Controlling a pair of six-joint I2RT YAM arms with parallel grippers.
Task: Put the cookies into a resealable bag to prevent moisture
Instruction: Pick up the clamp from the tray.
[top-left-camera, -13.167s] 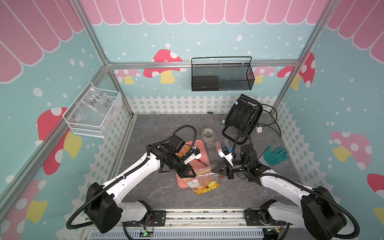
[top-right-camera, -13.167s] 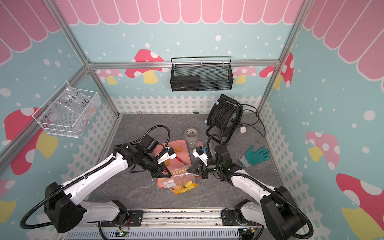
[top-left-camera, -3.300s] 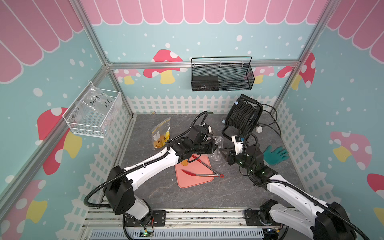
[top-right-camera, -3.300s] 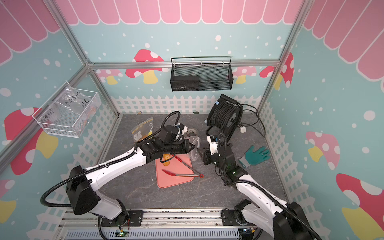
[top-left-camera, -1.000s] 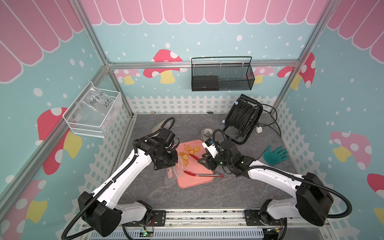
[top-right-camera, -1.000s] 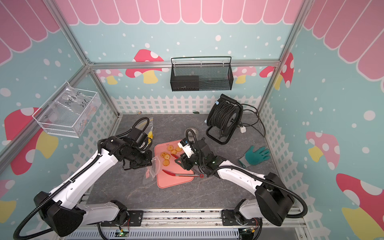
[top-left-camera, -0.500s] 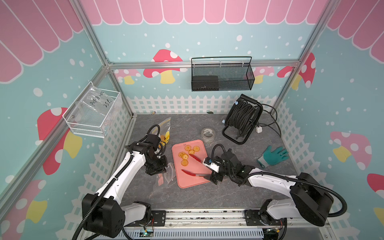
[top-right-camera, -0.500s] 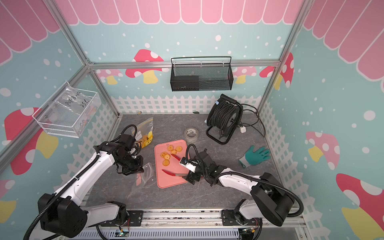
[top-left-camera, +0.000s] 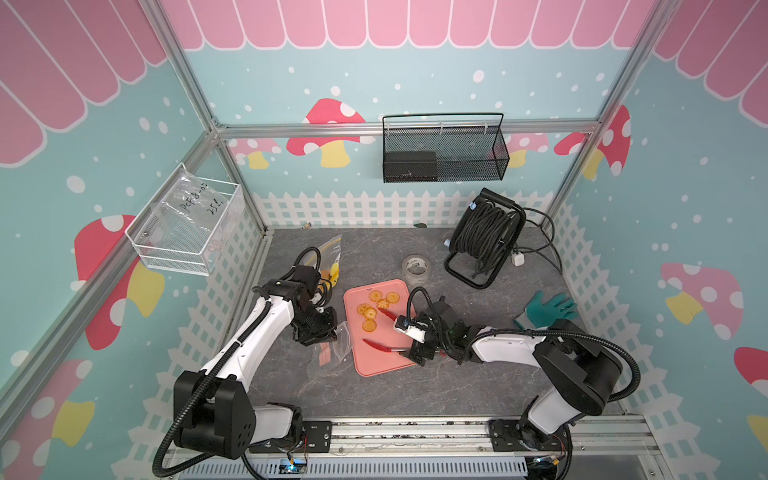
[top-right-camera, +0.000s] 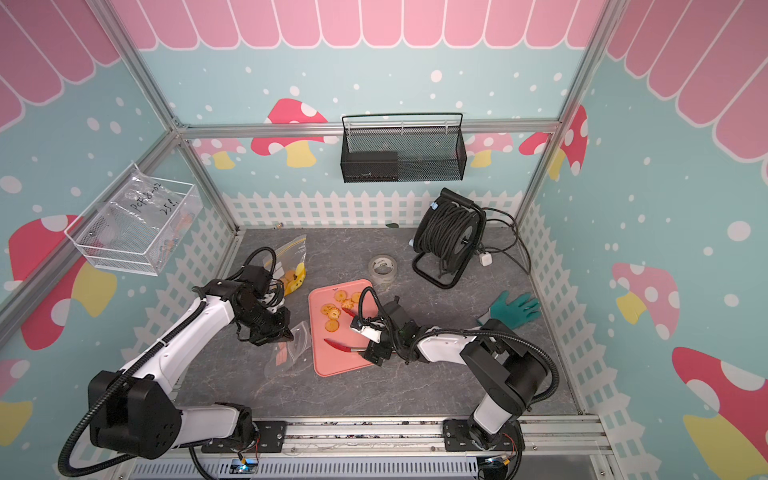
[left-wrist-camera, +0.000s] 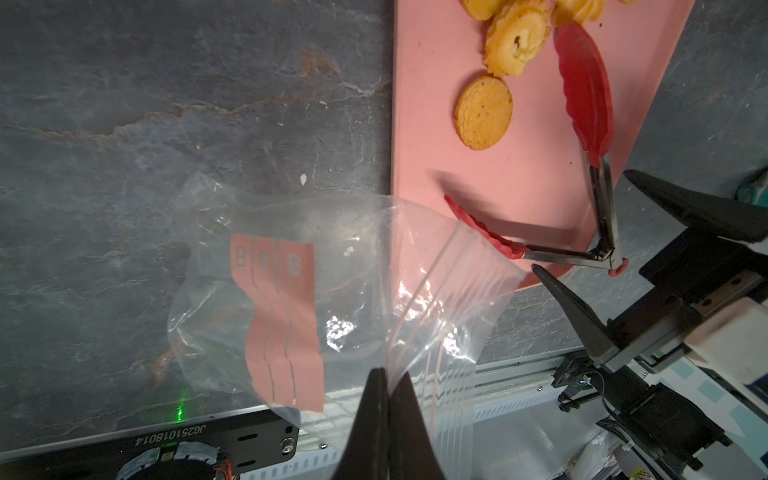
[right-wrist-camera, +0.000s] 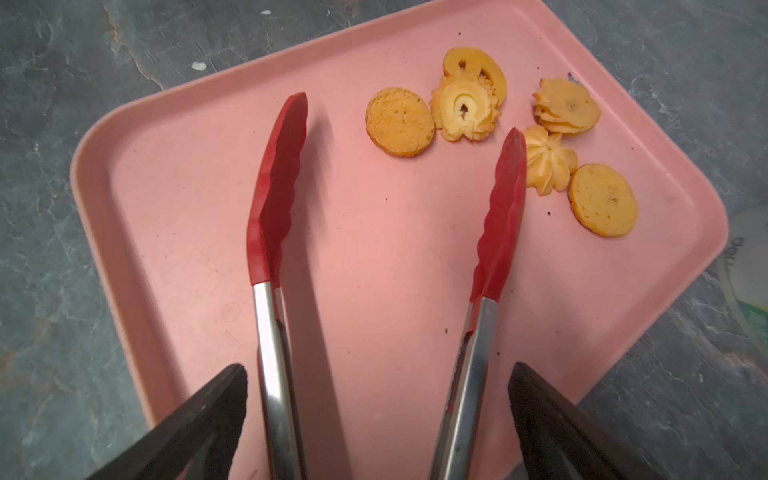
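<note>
Wide open, right tool straddles tongs (left tool pinches bag).

The right tool has opened wide, now straddling the tongs.

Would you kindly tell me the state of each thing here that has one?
left gripper, shut on the clear bag's zip edge.
right gripper, open, straddling the tongs' handles.
tongs, spread open, lying on the pink tray.
cookies, loose on the tray.
clear bag, has a pink printed label, no cookies.

Golden cookies clustered flat on pink tray
</note>
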